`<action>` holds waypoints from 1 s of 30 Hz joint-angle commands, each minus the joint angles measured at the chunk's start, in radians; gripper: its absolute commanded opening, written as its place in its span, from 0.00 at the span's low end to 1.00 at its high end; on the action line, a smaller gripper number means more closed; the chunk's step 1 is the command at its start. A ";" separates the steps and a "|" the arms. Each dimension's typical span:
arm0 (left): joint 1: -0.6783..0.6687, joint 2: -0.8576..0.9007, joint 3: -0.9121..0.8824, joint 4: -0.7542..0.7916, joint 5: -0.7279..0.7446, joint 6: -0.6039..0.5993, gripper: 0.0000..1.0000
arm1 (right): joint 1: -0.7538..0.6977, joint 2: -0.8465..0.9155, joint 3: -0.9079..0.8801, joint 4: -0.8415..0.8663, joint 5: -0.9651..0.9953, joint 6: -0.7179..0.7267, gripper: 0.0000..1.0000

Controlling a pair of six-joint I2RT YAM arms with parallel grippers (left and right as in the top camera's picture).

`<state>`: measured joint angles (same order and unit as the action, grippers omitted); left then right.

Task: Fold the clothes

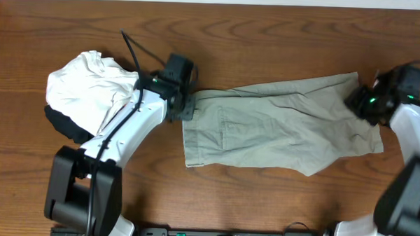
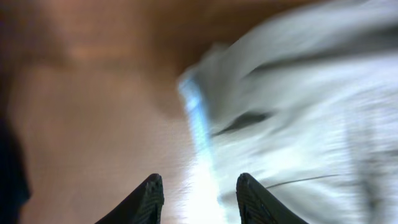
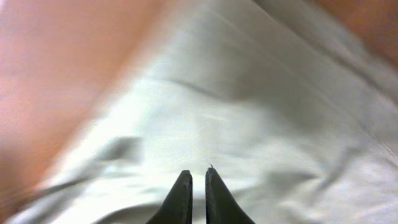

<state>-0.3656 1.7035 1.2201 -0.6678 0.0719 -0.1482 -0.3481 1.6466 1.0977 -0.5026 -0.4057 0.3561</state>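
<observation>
The clothes, a khaki pair of trousers [image 1: 280, 124], lie flat across the middle of the table, waistband to the left. My left gripper [image 1: 187, 107] hovers at the waistband's left edge. In the blurred left wrist view, the left gripper [image 2: 199, 180] is open with nothing between its fingers, over the edge of the trousers [image 2: 311, 112]. My right gripper [image 1: 357, 102] is at the leg end, far right. The right wrist view shows the right gripper [image 3: 199, 173] with its jaws almost together, only a thin slit between them, just above the trousers [image 3: 249, 93]; nothing shows between them.
A crumpled white garment [image 1: 85, 85] lies at the left, partly under my left arm, with a black garment [image 1: 62, 127] peeking out beneath it. Bare wooden table [image 1: 263, 197] shows in front of the trousers.
</observation>
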 commanded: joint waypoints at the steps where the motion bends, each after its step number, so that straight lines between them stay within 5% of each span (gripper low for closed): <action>1: -0.036 -0.025 0.039 0.038 0.184 0.016 0.38 | 0.027 -0.102 0.009 -0.010 -0.147 -0.069 0.07; 17: -0.145 0.280 0.038 0.173 0.219 0.017 0.31 | 0.397 0.123 0.002 -0.070 -0.091 -0.222 0.06; 25: -0.145 0.322 0.038 0.147 0.155 0.018 0.30 | 0.345 0.328 0.002 0.127 0.055 -0.221 0.01; 30: -0.145 0.322 0.038 0.111 0.118 0.059 0.31 | 0.234 0.349 0.003 0.275 0.057 -0.144 0.07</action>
<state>-0.5144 1.9842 1.2671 -0.5262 0.2623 -0.1219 -0.0368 1.9671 1.1049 -0.2546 -0.4301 0.1753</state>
